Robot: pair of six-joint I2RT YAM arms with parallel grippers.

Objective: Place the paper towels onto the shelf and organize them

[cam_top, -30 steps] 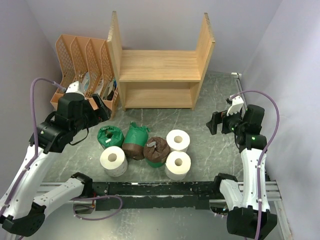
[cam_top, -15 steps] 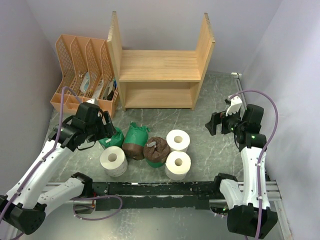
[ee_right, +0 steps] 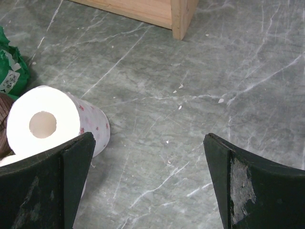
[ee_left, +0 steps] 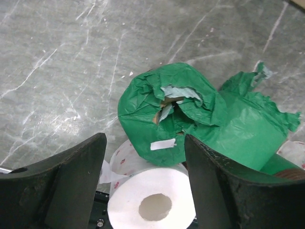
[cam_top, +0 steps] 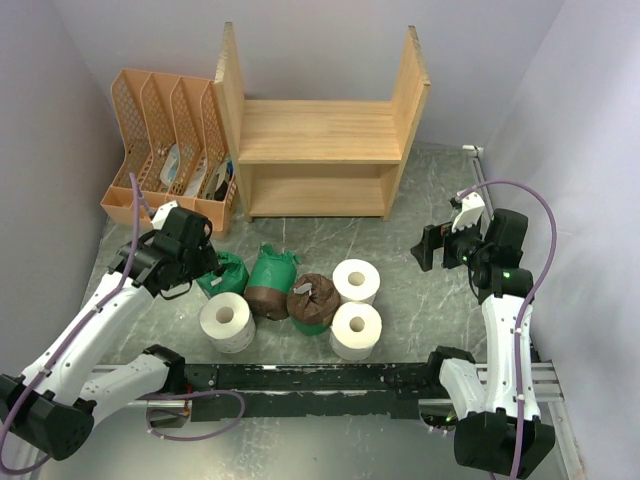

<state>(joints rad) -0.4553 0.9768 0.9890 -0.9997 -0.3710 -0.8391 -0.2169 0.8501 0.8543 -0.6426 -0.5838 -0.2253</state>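
Several paper towels lie in front of the wooden shelf (cam_top: 320,150): two green-wrapped rolls (cam_top: 222,275) (cam_top: 272,280), a brown-wrapped one (cam_top: 312,298) and three bare white ones (cam_top: 227,320) (cam_top: 356,280) (cam_top: 356,330). My left gripper (cam_top: 205,262) hangs open just over the leftmost green roll (ee_left: 162,114). Its fingers (ee_left: 71,181) flank that roll's near edge, with a white roll (ee_left: 152,200) below. At the right, my right gripper (cam_top: 430,248) (ee_right: 147,176) is open over bare floor, with a white roll (ee_right: 47,124) to its left.
An orange lattice file rack (cam_top: 165,150) with papers stands left of the shelf, close behind my left arm. Both shelf boards are bare. The shelf's front corner post (ee_right: 176,14) shows at the top of the right wrist view. Walls close in on both sides.
My left arm has swung down and forward from beside the file rack to the leftmost green roll, and its jaws have narrowed somewhat. The right arm has not moved.
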